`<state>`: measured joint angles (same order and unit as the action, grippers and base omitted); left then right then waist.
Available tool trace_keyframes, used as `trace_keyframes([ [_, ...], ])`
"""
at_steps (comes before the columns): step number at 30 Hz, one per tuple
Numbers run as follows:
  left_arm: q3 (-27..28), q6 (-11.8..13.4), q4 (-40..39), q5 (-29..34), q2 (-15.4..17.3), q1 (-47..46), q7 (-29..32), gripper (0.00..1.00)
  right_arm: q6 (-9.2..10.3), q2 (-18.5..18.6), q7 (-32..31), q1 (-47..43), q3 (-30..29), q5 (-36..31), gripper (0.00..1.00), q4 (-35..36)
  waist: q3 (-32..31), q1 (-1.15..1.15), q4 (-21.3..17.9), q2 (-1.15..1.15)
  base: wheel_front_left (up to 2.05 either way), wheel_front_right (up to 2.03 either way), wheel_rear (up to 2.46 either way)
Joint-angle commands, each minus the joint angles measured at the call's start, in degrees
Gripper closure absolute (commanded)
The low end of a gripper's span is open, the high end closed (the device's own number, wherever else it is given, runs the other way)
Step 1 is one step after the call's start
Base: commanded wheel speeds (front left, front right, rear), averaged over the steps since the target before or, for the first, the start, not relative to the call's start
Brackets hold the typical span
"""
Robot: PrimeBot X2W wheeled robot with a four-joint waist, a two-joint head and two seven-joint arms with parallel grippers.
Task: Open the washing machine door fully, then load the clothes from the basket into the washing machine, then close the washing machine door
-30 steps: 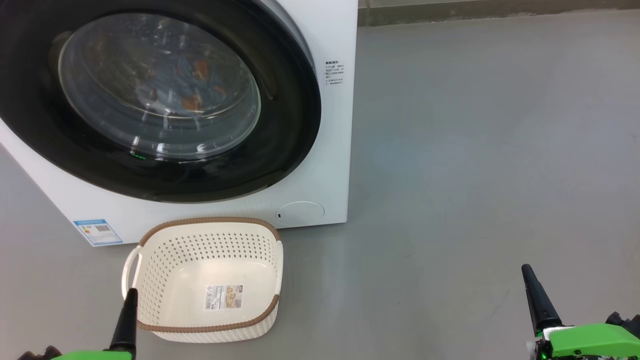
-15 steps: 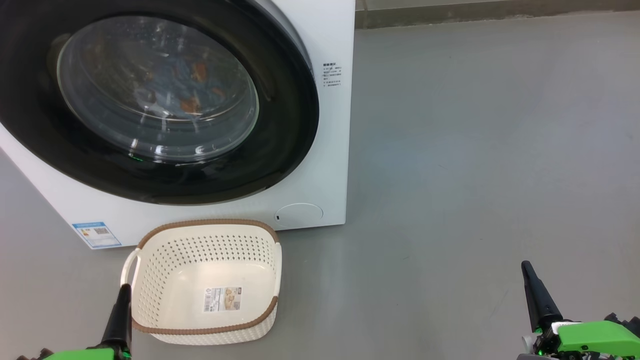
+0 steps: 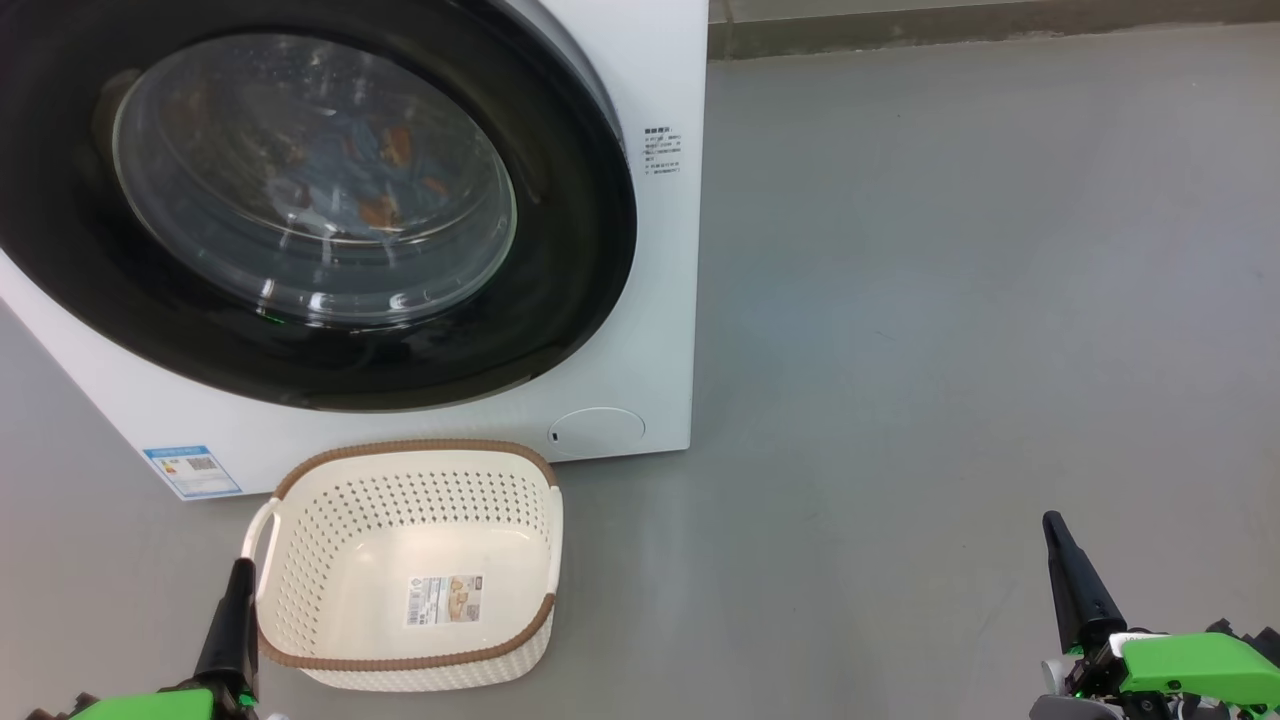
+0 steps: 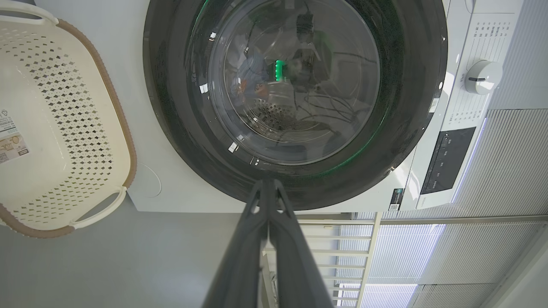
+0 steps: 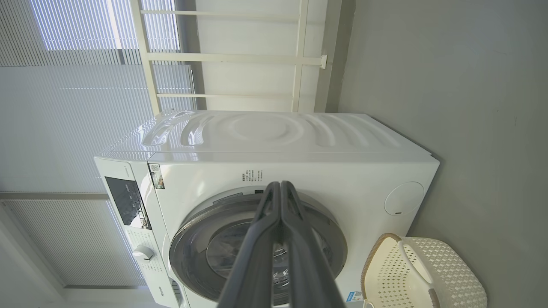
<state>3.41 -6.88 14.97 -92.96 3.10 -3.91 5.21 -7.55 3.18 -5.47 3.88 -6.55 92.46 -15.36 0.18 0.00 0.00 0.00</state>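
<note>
Grey floor (image 3: 950, 300), basket (image 3: 400, 500) before washing machine (image 3: 662, 300)

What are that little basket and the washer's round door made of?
The basket looks like matte cream moulded plastic: even punched holes, brown woven-look rim. The washing machine door seems glossy black plastic around a clear bowl, probably glass: both show sharp reflections.

The left gripper (image 3: 240, 575) and right gripper (image 3: 1052, 525) look the same: long skinny dark fingers (image 4: 242, 256) tapering to a point. Behind each sits a bright green shell (image 3: 1190, 665), with black bits and a pale grey piece on the right one
</note>
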Motion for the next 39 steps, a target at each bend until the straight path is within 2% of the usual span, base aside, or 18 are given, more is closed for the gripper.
trace_keyframes([
  [1,1.9,-0.6,-1.0,-0.2,0.6,-2.2,0.3,1.00,0.06,0.4,-0.3,2.2,0.9,0.5,1.00,1.4,0.0,0.00,0.0,0.00,0.00,0.00,0.00],
  [39,2.4,-0.6,-0.9,0.2,0.3,-2.2,0.7,1.00,0.06,0.1,-0.6,2.3,0.5,0.1,1.00,1.4,0.0,0.00,0.0,0.00,0.00,0.00,0.00],
])
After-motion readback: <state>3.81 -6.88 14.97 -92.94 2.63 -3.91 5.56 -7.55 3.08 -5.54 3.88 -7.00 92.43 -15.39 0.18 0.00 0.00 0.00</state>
